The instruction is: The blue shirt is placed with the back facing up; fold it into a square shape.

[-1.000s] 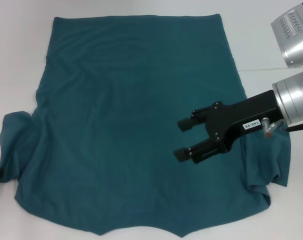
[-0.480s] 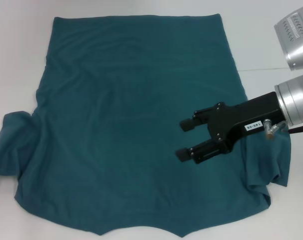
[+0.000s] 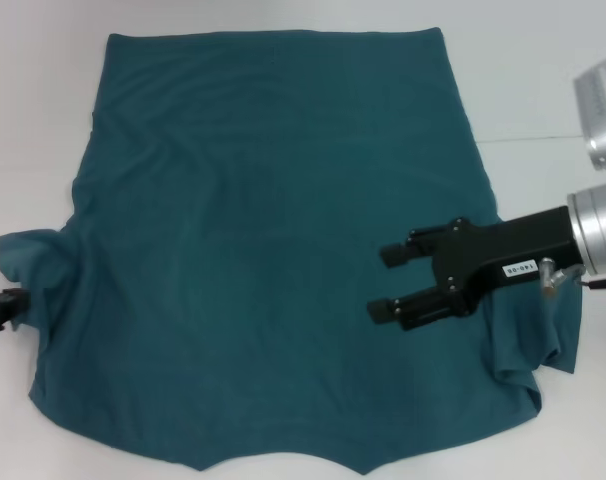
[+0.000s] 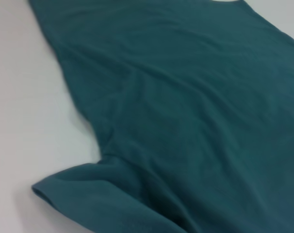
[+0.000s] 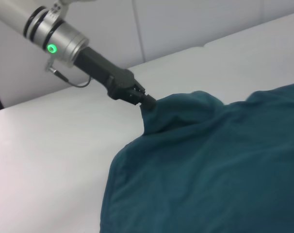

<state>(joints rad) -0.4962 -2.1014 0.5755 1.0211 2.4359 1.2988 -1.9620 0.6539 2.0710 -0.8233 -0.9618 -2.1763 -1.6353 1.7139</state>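
Note:
The blue shirt [image 3: 273,230] lies spread flat on the white table [image 3: 33,100], plain side up; it also fills the left wrist view [image 4: 186,107]. My left gripper [image 3: 1,308] is at the far left edge, by the left sleeve [image 3: 33,262]. In the right wrist view the left gripper [image 5: 146,99] is shut on that sleeve [image 5: 176,114], which rises into a peak. My right gripper [image 3: 383,284] hovers open over the shirt's right side, fingers pointing left, nothing between them. The right sleeve [image 3: 543,330] lies bunched under that arm.
A ribbed silver housing [image 3: 605,110] sticks in at the upper right. A seam [image 3: 543,138] runs across the table there. Bare white tabletop surrounds the shirt on the left, top and right. A pale wall [image 5: 186,24] stands behind the table.
My right gripper has drawn back to the right and slightly down, still open. The left gripper has come into view at the left edge, and the left sleeve has pulled up.

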